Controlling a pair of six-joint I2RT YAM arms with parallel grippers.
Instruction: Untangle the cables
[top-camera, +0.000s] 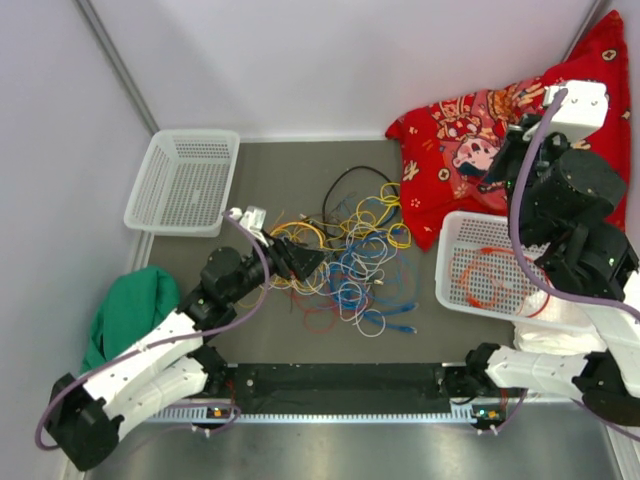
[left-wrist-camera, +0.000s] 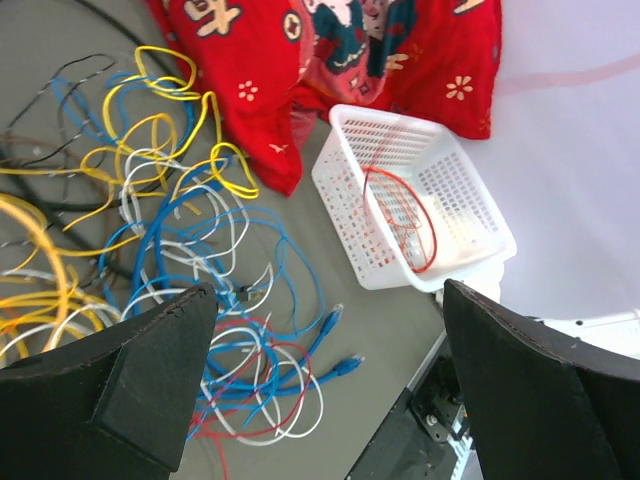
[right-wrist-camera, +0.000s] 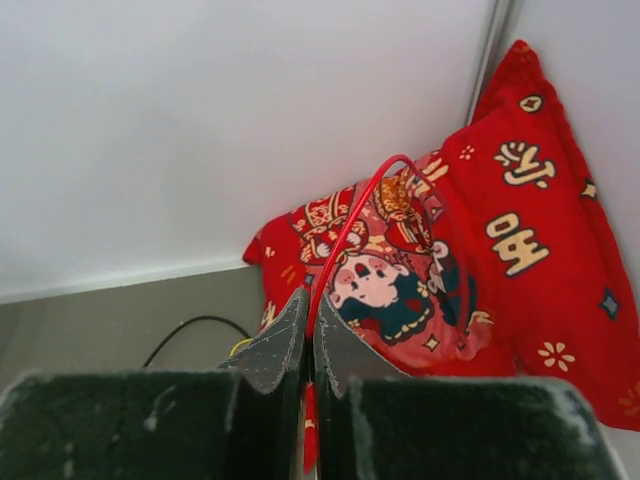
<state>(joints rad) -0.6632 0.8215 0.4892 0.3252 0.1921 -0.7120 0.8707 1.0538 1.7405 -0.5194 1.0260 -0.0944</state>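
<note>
A tangle of yellow, blue, white, red and black cables (top-camera: 350, 260) lies in the middle of the dark mat. My left gripper (top-camera: 305, 262) is open and empty, well above the tangle's left side. In the left wrist view its wide-apart fingers (left-wrist-camera: 328, 290) frame the blue, white and red loops (left-wrist-camera: 230, 300). My right gripper (top-camera: 495, 168) is raised over the red cushion and shut on a thin red cable (right-wrist-camera: 350, 225), which arcs up from between its fingers (right-wrist-camera: 311, 320). A red-orange cable coil (top-camera: 490, 275) lies in the right white basket (top-camera: 450, 290).
An empty white basket (top-camera: 185, 180) stands at the back left. A red printed cushion (top-camera: 470, 130) leans in the back right corner. A green cloth (top-camera: 130, 310) lies at the left edge. A black rail (top-camera: 340, 380) runs along the front.
</note>
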